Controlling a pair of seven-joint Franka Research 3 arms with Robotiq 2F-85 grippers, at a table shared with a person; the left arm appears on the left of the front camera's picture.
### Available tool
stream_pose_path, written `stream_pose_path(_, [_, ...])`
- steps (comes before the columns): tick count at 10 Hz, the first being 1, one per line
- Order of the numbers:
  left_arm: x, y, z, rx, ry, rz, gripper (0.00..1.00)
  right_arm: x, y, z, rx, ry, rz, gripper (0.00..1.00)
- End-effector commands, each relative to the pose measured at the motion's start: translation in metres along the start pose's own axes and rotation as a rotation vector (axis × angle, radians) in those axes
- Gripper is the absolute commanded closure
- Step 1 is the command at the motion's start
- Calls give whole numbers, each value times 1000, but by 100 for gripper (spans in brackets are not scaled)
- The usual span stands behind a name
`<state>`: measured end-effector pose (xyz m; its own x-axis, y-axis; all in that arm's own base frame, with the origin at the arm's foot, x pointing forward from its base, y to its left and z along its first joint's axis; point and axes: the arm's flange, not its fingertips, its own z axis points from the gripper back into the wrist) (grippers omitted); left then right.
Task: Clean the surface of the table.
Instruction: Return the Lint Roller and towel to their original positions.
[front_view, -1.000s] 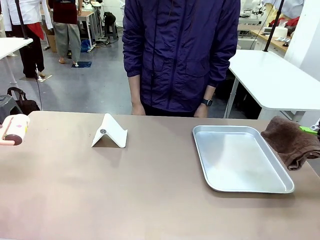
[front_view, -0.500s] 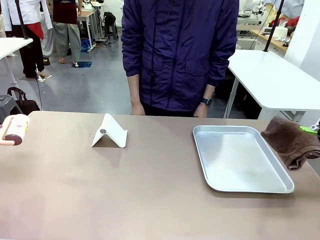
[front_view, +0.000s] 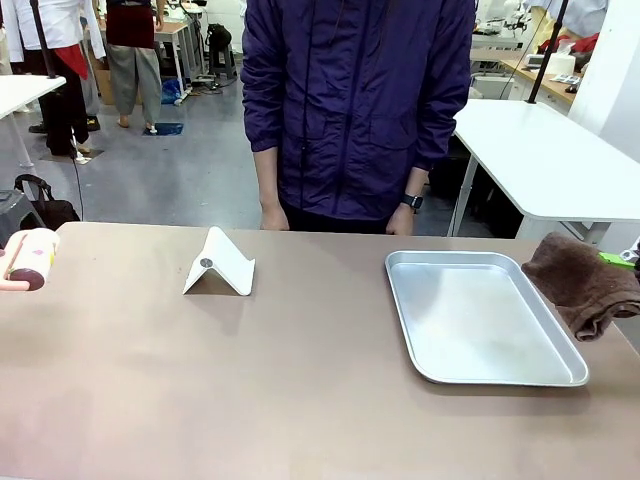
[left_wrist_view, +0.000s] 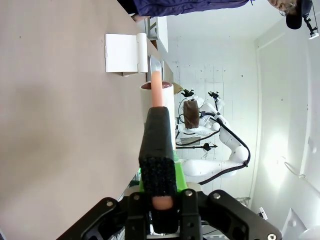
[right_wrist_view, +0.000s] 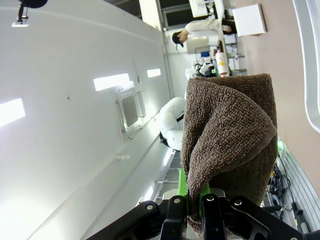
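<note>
Here, front view
tabletop (front_view: 300, 400): matte brownish-taupe, spans the whole foreground; a person in a dark purple jacket (front_view: 360, 100) stands at its far edge, hands hanging just behind it.
white stand (front_view: 220, 263): folded, tent-shaped, sits on the tabletop left of centre, toward the far side.
metal tray (front_view: 480, 320): shallow, silver, lies flat on the tabletop at right, well apart from the stand.
brown cloth (front_view: 582, 285): bunched, at the right edge, just beside the tray's right rim; a green pad peeks out behind it.
lint roller (front_view: 28, 258): pale roll with a dark end, at the left edge, above the tabletop's far left corner.

Left wrist view
left tool (left_wrist_view: 159, 200): fingers drawn tight on the roller's pinkish handle (left_wrist_view: 156, 92), which runs up to the white roll.
tabletop (left_wrist_view: 60, 125): fills the left side of the picture; the white stand (left_wrist_view: 126, 52) rests on it beyond the roller.

Right wrist view
right tool (right_wrist_view: 192, 210): clamped on the brown cloth (right_wrist_view: 230, 140), which folds over and hides the fingertips.
tabletop (right_wrist_view: 287, 75): along the right side of the picture, with the tray rim (right_wrist_view: 307, 60) at the edge.
</note>
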<state>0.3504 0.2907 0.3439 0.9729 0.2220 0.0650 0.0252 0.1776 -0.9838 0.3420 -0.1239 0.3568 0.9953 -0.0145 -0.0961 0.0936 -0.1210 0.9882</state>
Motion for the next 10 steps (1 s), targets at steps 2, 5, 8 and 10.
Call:
stream_pose_path(2, [1, -17, -3, -17, -25, -27, 78, 4, 5, -7, -20, 7, 4, 91])
stream_pose_path(5, [27, -115, -39, 63, 27, -195, 78, 53, 49, -88, -104, 23, 67, 91])
stream_pose_path(8, [36, -208, -120, 243, 103, -296, 78, 95, 60, -211, -243, -21, 81, 91])
stream_pose_path(10, [37, -247, -190, 396, 86, -289, 78, 105, 39, -283, -352, -32, 84, 91])
